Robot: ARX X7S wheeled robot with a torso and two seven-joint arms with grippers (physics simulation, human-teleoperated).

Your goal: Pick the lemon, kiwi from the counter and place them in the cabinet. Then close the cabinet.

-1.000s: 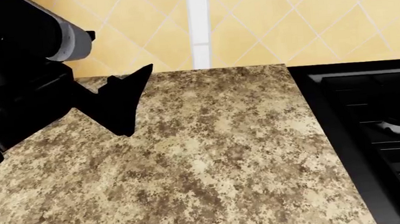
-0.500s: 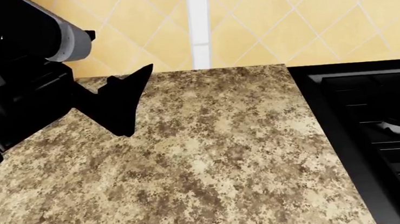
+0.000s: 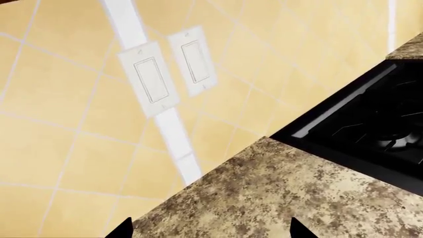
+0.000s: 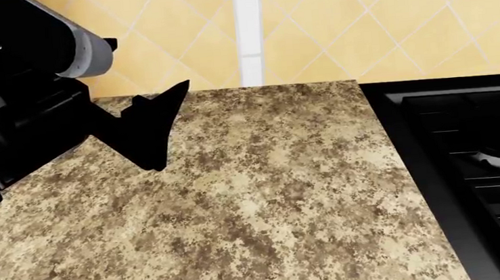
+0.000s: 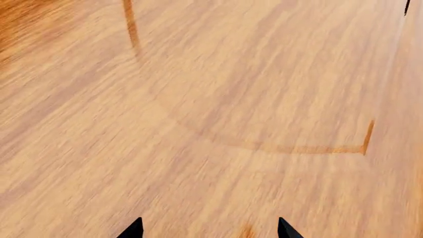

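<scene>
Head view shows only bare speckled desk (image 4: 265,200), with the black stove top (image 4: 468,155) at its right edge and the tiled wall (image 4: 385,26) behind; neither the lemon nor the kiwi is in sight in any of the 3 views, so where they lie cannot be told from here.

Both fruits should be light and firm, the lemon waxy and apt to roll, the kiwi softer-skinned (it may bruise under a hard pinch). A hold across the short middle of each, not the ends, looks safest.

The left gripper (image 4: 160,127) hangs above the desk with its fingers (image 3: 121,229) spread wide, holding nothing and touching nothing. The right gripper (image 5: 206,229) faces a wood-grain panel (image 5: 211,99), probably the cabinet, with its fingers also parted and empty.
</scene>
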